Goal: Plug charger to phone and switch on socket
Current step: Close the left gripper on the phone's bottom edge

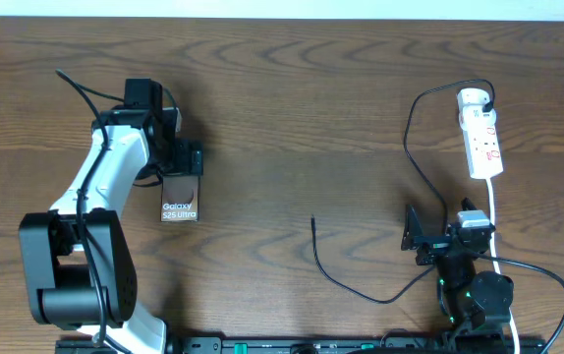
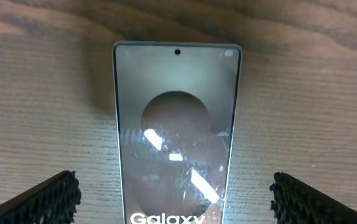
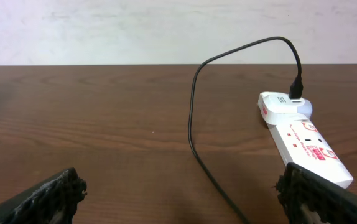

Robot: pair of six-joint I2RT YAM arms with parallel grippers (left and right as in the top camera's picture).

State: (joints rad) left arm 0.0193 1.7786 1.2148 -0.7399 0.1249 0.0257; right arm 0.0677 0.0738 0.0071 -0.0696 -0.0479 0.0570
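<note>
The phone (image 1: 179, 199) lies flat on the table at the left, its glossy brownish face with "Galaxy" lettering up. It is in the middle of the left wrist view (image 2: 176, 130). My left gripper (image 1: 182, 160) is open above the phone, its fingers (image 2: 176, 199) spread wide on either side and not touching it. The black charger cable (image 1: 412, 147) runs from its plug in the white socket strip (image 1: 481, 133) down to a free tip (image 1: 312, 219) on the table centre. My right gripper (image 1: 418, 239) is open and empty near the front edge; the cable (image 3: 194, 118) and socket (image 3: 303, 137) lie ahead of it.
The socket's white cord (image 1: 495, 221) runs toward the front right past the right arm. Thicker black cables (image 1: 547, 280) loop by the right arm's base. The table's far edge meets a pale wall (image 3: 166, 31).
</note>
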